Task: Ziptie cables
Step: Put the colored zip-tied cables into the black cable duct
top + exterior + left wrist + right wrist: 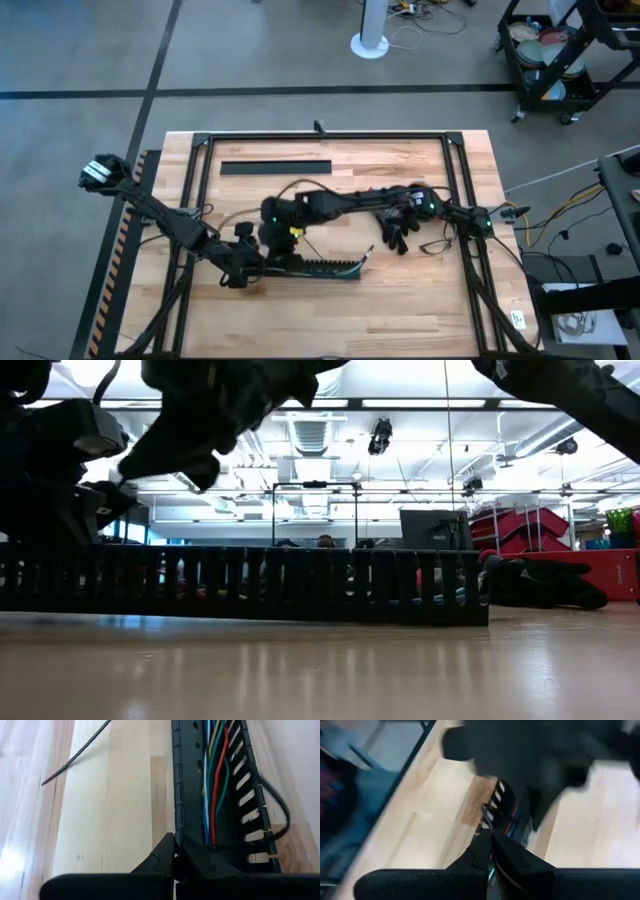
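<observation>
The left gripper (176,851) was pinched shut on the duct's (200,795) end wall, probably steadying it, while the right gripper (489,847), fingers together, hovered over the wires (212,785).

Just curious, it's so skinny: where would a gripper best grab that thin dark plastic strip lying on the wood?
Probably near the end of the thin dark strip, from straight above, fingers straddling its width: it lies flat and is very thin.
</observation>
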Tool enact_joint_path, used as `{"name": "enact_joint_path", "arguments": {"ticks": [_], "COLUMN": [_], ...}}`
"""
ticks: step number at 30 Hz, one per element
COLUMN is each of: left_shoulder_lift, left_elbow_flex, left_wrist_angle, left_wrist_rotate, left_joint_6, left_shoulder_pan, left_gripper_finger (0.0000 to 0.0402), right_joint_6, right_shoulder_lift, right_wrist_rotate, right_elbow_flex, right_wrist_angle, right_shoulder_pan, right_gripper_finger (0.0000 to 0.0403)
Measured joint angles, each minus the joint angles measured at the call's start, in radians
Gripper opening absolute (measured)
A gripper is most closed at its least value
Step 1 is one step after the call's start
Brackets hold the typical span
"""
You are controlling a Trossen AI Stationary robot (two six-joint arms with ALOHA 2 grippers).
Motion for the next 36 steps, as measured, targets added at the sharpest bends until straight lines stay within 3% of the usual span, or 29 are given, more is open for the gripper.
{"name": "enact_joint_path", "arguments": {"ticks": [5, 8, 19, 36], "left_shoulder_lift": [0.000, 0.002, 0.003, 0.003], "left_elbow_flex": [0.000, 0.000, 0.000, -0.001], "left_wrist_angle": [0.039, 0.068, 0.098, 0.132], "left_wrist_rotate": [-0.026, -0.027, -0.047, -0.068], "left_joint_6": [0.052, 0.076, 0.106, 0.142], "left_shoulder_pan": [0.000, 0.000, 0.000, 0.000], "left_gripper_finger": [0.0000, 0.0000, 0.0000, 0.0000], "right_joint_6": [0.202, 0.293, 0.425, 0.518], "right_shoulder_lift": [0.019, 0.058, 0.098, 0.123], "right_wrist_rotate": [-0.195, -0.255, -0.332, -0.372], "right_elbow_flex": [-0.028, -0.032, -0.034, -0.051], "right_wrist_angle": [0.012, 0.017, 0.115, 0.120], "right_shoulder_pan": [-0.059, -0.068, -0.085, -0.102], "right_gripper_finger": [0.0000, 0.0000, 0.0000, 0.0000]}}
